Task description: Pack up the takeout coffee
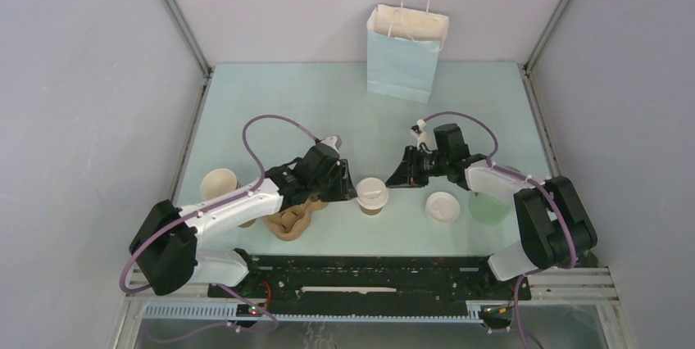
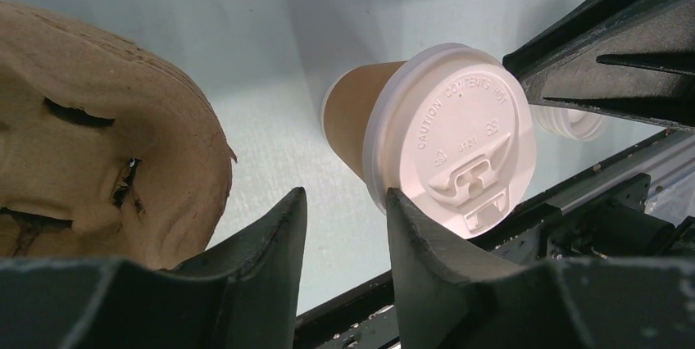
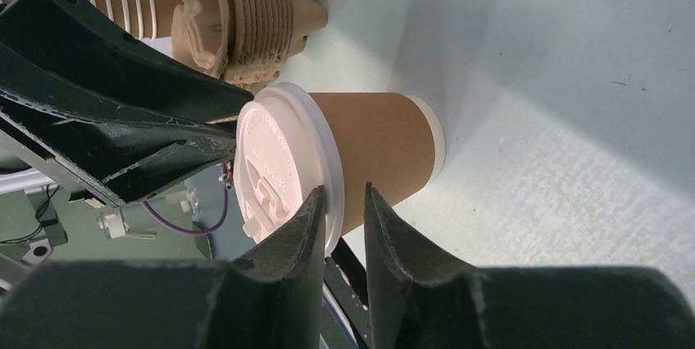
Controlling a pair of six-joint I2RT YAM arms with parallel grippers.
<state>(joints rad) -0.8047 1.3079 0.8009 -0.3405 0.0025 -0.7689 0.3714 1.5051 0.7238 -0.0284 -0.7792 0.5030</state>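
**Brown coffee cup [image 1: 372,201] stands between two grippers**

Top view: cup upright on the pale green table [image 1: 270,103], white lid [image 1: 372,192] on. Left gripper [image 1: 344,188] just beside it, right gripper [image 1: 395,177] near on the opposite side. Stack of brown carriers [image 1: 293,219] by the left gripper; blue bag [image 1: 406,58] well apart at the back.

Left wrist view: jaws parted, nothing between them. Cup [image 2: 352,120] sits just outside one finger; contact unclear. Carriers [image 2: 98,136] on the other side.

Right wrist view: jaws a narrow slit apart, gripping nothing I can make out. Cup [image 3: 377,152] lies behind the gap.
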